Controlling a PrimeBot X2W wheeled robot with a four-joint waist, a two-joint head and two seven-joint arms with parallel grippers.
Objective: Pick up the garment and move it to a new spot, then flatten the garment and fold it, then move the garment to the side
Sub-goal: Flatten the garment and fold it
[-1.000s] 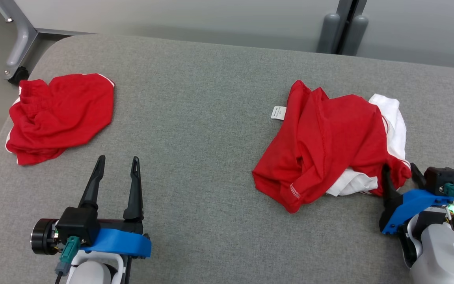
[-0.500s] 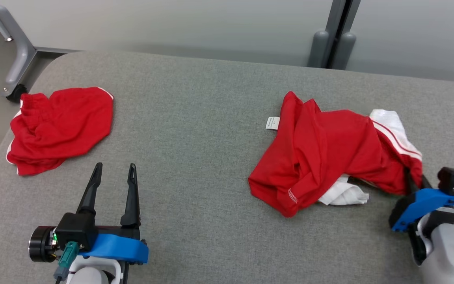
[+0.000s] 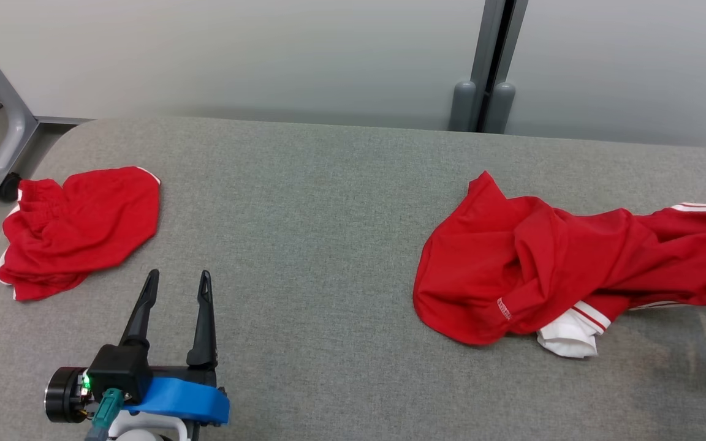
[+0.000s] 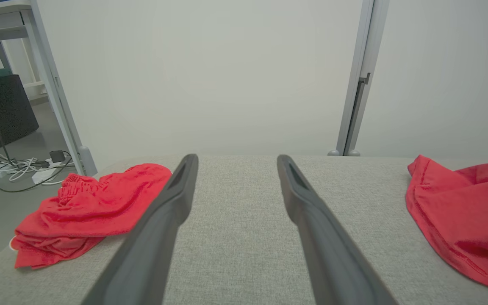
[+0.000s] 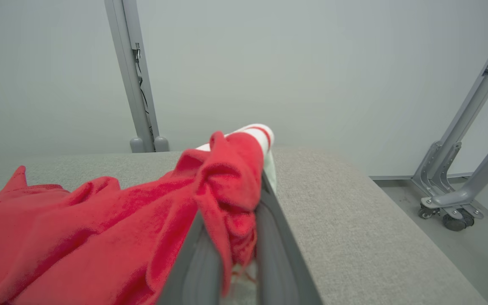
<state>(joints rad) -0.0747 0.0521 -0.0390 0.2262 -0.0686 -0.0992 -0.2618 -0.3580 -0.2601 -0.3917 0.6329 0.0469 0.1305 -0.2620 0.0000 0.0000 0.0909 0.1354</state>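
Right claw (image 5: 232, 203): clamped on 1 red-and-white garment (image 3: 549, 269) trailing to its left. Left claw (image 3: 179, 285): spread wide, empty; 1 red bundle (image 3: 77, 229) to its left.

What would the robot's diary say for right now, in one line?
right tool: shut on red shirt | left tool: open, empty | red shorts: on table, far left

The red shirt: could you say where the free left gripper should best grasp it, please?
Probably the stitched hem at the left end of the red shirt, approached low from the left: that edge faces the open left gripper, opposite the end already pinched.
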